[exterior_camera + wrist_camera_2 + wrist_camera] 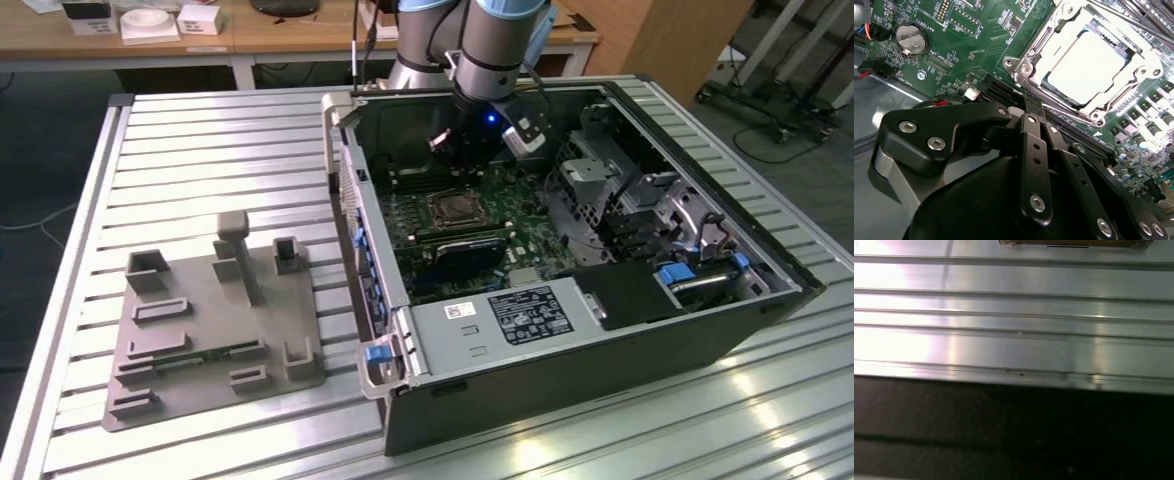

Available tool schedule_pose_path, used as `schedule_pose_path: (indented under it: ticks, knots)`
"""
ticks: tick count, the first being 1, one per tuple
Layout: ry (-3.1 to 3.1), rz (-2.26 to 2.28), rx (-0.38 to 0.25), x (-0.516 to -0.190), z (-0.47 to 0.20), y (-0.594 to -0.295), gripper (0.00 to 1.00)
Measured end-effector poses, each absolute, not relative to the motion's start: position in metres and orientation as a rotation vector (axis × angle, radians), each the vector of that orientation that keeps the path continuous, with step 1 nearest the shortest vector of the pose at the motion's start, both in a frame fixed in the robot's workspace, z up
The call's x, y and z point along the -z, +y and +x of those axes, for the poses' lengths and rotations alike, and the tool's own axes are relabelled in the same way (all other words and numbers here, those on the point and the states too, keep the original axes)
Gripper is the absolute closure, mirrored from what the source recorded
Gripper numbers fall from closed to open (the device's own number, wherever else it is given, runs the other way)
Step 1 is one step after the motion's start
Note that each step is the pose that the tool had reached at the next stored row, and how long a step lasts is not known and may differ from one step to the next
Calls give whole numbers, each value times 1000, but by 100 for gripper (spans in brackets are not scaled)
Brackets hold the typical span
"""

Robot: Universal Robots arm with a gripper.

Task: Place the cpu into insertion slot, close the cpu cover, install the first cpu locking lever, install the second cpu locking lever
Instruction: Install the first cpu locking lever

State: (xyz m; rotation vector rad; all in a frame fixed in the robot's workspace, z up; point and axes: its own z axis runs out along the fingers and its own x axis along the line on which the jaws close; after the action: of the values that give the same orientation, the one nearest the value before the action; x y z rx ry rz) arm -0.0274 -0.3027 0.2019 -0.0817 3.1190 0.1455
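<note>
While the arm hangs inside the open case, the work stands so:
cpu (1089,67): sits flat in the insertion slot (1026,70), inside the cpu cover (1134,62).
gripper (1030,107): above the board, beside the socket; fingers look together, holding nothing.
Advice: come down slowly and square, clear of the memory slots (1004,92).

Silvery cpu (1089,67) seated under closed cpu cover (1054,42)

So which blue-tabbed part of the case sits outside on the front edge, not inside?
The blue latch at the front corner beside the labelled power supply; the other blue clips sit inside, toward the exterior view's right.
</note>
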Motion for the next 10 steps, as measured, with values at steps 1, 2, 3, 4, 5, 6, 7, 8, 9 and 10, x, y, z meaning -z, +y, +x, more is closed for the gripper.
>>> schedule_pose_path:
  ticks: [1,2,3,4,5,6,7,8,9,10]
  knots:
    - [3119,-82,-144,-202,-27,-303,89]
    - [3119,-82,-142,-202,-27,-303,89]
    - [3119,-82,-141,-202,-27,-303,89]
    - [3119,-82,-139,-202,-27,-303,89]
    - [3120,-82,-137,-202,-27,-303,89]
    - [3120,-82,-136,-202,-27,-303,89]
    - [3120,-82,-134,-201,-27,-303,89]
    - [3120,-82,-133,-201,-27,-303,89]
    - [3120,-82,-132,-201,-27,-303,89]
    - [3120,-82,-131,-201,-27,-303,89]
